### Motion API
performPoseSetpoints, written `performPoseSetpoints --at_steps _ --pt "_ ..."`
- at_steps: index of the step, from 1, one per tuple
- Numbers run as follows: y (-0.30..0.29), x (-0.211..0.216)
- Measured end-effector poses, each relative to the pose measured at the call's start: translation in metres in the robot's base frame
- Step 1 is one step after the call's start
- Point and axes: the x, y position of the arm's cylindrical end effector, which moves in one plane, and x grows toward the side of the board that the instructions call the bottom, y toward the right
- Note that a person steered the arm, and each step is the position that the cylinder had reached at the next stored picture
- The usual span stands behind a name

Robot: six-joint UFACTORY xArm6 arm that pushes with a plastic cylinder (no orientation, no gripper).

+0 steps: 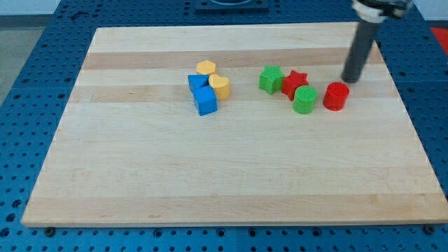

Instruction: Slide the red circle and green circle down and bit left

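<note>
The red circle (336,96) stands on the wooden board (231,175) at the view's right. The green circle (304,99) stands just left of it, a small gap between them. My tip (349,78) rests on the board just above and to the right of the red circle, close to it but apart. The dark rod rises from the tip toward the view's top right.
A red star (295,83) touches the green circle's upper left, with a green star (270,78) left of it. A cluster further left holds a yellow hexagon (206,68), a yellow heart (220,86) and two blue blocks (205,99).
</note>
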Motion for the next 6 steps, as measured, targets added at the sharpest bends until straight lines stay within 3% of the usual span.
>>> performPoseSetpoints --at_steps 1,4,6 --pt "-0.004 0.035" --pt "-0.102 0.037" --pt "-0.109 0.061"
